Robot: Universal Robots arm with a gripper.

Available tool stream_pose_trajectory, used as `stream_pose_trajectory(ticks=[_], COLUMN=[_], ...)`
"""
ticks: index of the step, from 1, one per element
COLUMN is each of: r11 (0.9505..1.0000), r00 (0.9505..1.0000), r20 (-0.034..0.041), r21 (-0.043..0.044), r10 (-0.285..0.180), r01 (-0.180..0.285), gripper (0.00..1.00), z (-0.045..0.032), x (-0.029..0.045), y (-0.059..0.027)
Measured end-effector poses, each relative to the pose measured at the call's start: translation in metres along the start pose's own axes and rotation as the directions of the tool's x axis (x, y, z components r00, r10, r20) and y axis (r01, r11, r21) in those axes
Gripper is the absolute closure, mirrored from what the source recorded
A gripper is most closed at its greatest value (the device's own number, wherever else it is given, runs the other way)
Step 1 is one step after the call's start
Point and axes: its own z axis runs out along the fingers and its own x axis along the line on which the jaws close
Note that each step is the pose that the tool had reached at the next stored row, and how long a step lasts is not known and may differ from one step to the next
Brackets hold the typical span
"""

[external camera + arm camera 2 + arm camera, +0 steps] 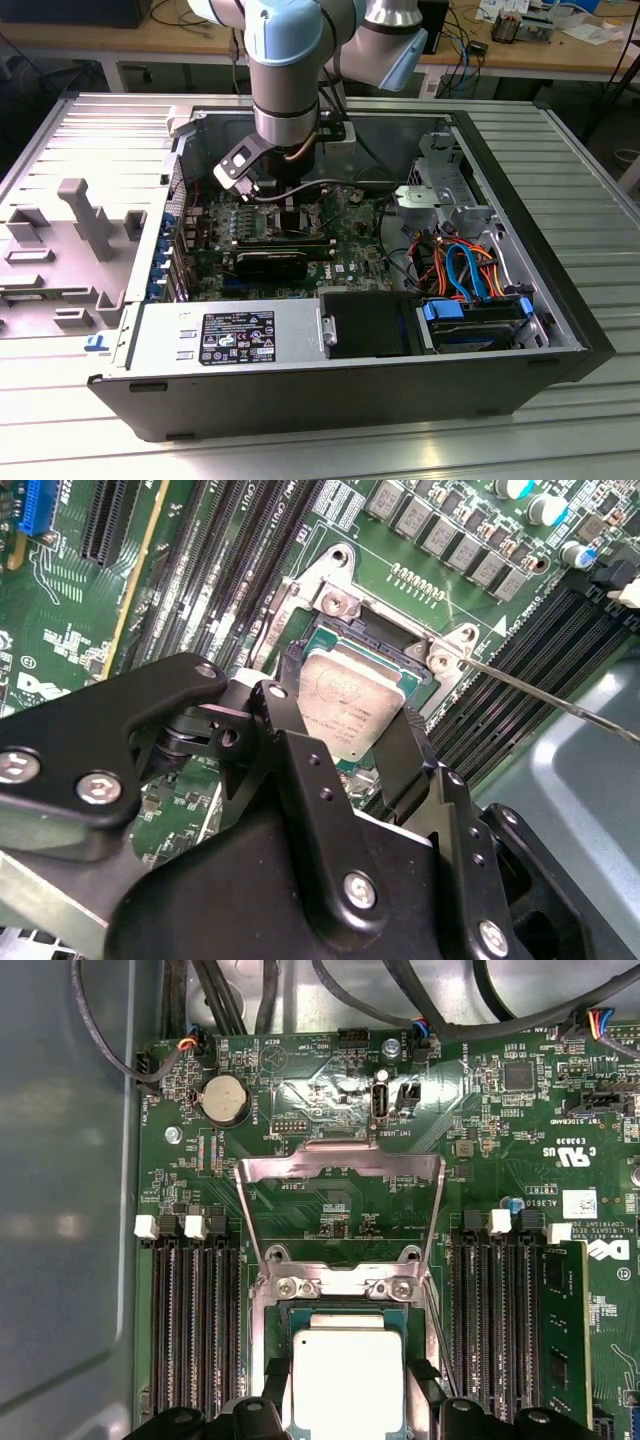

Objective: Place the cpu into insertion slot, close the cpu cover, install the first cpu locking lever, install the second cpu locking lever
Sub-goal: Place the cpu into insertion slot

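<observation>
The cpu (355, 705) (347, 1380), a small square chip with a dull silver top, sits level over the insertion slot (330, 610) on the green motherboard (350, 255). My gripper (350, 715) (348, 1395) is shut on it, one black finger (290, 695) against each opposite edge. In the exterior view the gripper (290, 205) reaches down into the open computer case. The cpu cover (340, 1163), a thin silvery frame with a square window, stands flipped open past the slot's hinge. A thin metal locking lever (545, 695) sticks out from the slot's corner, unlatched.
Black memory slots (190, 1330) (495, 1320) flank the socket on both sides. In the case lie a power supply (230, 335), a drive bay with blue clips and coloured cables (475, 310), and black cables (100, 1030). A grey plastic parts tray lies on the table beside the case.
</observation>
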Motion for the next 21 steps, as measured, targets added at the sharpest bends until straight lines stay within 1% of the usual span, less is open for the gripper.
stream_pose_trajectory(ticks=[3, 6, 8, 14, 16, 17, 21], r11=[1.0, 1.0, 1.0, 1.0, 1.0, 1.0, 1.0], r00=[1.0, 1.0, 1.0, 1.0, 1.0, 1.0, 1.0], r20=[0.0, -0.0048, -0.0059, -0.0065, -0.0066, -0.0067, -0.0067], r21=[0.0004, 0.0003, 0.0004, 0.0002, 0.0002, 0.0002, 0.0002], r10=[-0.004, -0.004, -0.004, -0.004, -0.004, -0.004, -0.004], r01=[0.004, 0.004, 0.004, 0.004, 0.004, 0.004, 0.004], gripper=[0.46, 0.46, 0.46, 0.46, 0.45, 0.38, 0.38], z=[-0.0001, 0.0005, 0.0012, 0.0017, 0.0017, 0.0017, 0.0016], x=[0.0, 0.0, -0.0001, 0.0, 0.0, 0.0, 0.0], y=[-0.0001, -0.0002, -0.0002, -0.0001, -0.0001, -0.0001, -0.0001])
